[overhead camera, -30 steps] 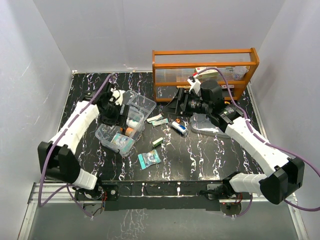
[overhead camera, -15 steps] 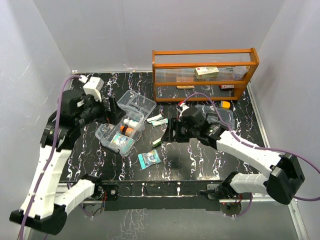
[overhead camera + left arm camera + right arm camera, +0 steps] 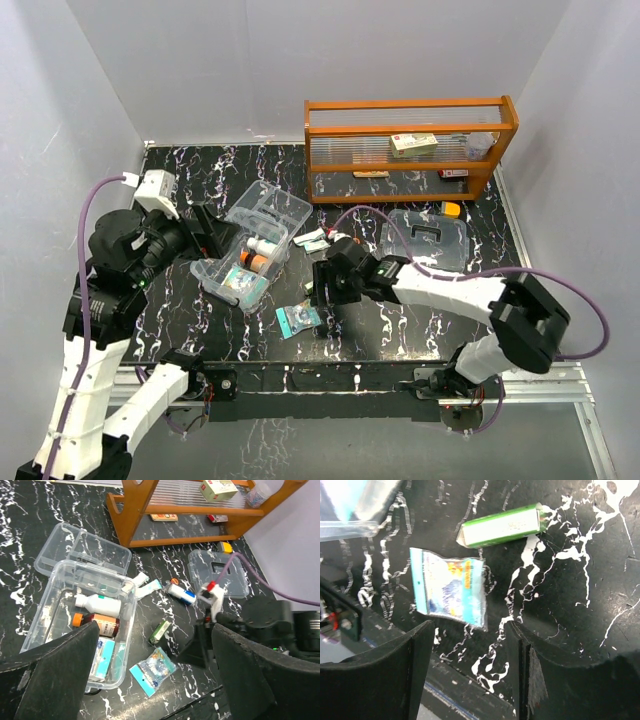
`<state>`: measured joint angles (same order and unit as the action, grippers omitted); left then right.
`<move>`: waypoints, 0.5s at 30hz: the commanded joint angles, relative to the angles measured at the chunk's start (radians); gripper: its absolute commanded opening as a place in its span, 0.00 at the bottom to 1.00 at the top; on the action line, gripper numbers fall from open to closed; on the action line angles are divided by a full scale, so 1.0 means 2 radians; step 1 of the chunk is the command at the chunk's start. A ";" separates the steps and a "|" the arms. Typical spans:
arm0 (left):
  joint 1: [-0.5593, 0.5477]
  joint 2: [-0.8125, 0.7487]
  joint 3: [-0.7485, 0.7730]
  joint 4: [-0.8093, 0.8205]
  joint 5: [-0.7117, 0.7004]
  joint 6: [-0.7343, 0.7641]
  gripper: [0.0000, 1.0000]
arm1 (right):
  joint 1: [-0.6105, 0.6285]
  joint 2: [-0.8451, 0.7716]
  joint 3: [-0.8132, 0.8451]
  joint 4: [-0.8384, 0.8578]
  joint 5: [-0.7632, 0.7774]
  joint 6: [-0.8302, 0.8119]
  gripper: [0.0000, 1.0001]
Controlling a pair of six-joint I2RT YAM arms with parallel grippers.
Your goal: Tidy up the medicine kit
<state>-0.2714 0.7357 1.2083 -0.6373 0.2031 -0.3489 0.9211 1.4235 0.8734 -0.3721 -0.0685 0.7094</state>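
The clear medicine kit box (image 3: 222,273) stands left of centre and holds a white bottle (image 3: 97,604), a brown bottle (image 3: 98,625) and packets. Its insert tray (image 3: 270,207) lies behind it. The clear lid (image 3: 428,241) with a dark handle lies to the right. My left gripper (image 3: 208,235) is open and empty, raised left of the box. My right gripper (image 3: 322,296) is open and empty, low over a green box (image 3: 502,527) and a teal packet (image 3: 450,587). Both also show in the left wrist view: green box (image 3: 161,631), teal packet (image 3: 152,669).
An orange wooden rack (image 3: 410,145) stands at the back right with small boxes on it. A blue-and-white bottle (image 3: 182,594) and flat packets (image 3: 149,586) lie between the box and the lid. An orange item (image 3: 452,209) lies by the lid's far corner.
My left arm has pulled away from the box, up and to the left. My right arm has moved from the lid area leftward and nearer, to over the green box and teal packet.
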 commanded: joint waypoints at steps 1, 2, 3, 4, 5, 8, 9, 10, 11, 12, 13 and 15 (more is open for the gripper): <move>0.001 0.006 -0.009 0.020 0.049 -0.007 0.94 | 0.022 0.041 0.013 0.026 0.037 0.015 0.56; 0.000 0.005 -0.011 0.024 0.058 -0.008 0.94 | 0.024 0.048 0.013 0.027 0.040 0.017 0.56; 0.001 0.004 -0.014 0.026 0.061 -0.009 0.94 | 0.027 0.054 0.014 0.028 0.042 0.017 0.55; 0.001 0.004 -0.016 0.026 0.059 -0.010 0.94 | 0.029 0.060 0.015 0.030 0.044 0.017 0.55; 0.000 0.003 -0.016 0.024 0.057 -0.009 0.94 | 0.030 0.067 0.017 0.030 0.047 0.017 0.55; 0.000 0.007 -0.009 0.017 0.070 -0.001 0.95 | 0.032 0.084 0.022 0.030 0.050 0.015 0.52; 0.000 0.010 -0.006 0.015 0.083 0.005 0.95 | 0.033 0.088 0.024 0.032 0.050 0.016 0.51; 0.000 0.012 -0.004 0.015 0.097 0.008 0.95 | 0.033 0.093 0.025 0.034 0.054 0.016 0.50; 0.001 0.013 -0.002 0.015 0.107 0.011 0.95 | 0.034 0.099 0.027 0.035 0.057 0.018 0.49; 0.000 0.013 -0.002 0.014 0.114 0.013 0.95 | 0.035 0.104 0.029 0.035 0.062 0.019 0.47; 0.000 0.013 -0.001 0.014 0.115 0.014 0.95 | 0.037 0.109 0.032 0.034 0.071 0.019 0.46; 0.000 0.011 -0.004 0.013 0.111 0.015 0.95 | 0.043 0.119 0.037 0.031 0.091 0.021 0.44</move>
<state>-0.2714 0.7635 1.1782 -0.6136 0.3672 -0.3408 0.9859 1.6268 0.9012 -0.3466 0.0208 0.7403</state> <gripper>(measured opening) 0.943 0.457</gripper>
